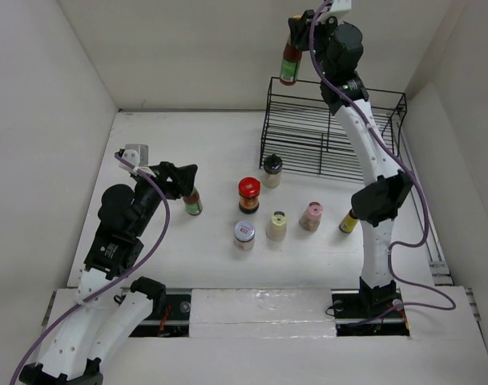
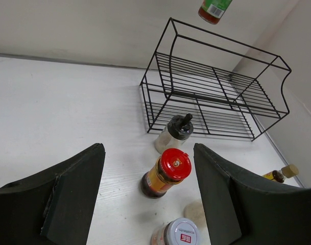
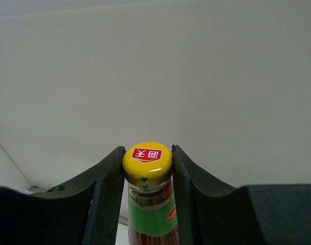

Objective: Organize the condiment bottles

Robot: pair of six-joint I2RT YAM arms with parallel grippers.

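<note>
One yellow-capped sauce bottle (image 1: 290, 64) hangs pinched in our right gripper (image 1: 296, 29) above the rack (image 1: 300, 132); our left gripper (image 2: 147, 150) gapes empty.

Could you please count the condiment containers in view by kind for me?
Sauce bottles: 3
Jars: 2
Shakers: 3
Total: 8
</note>
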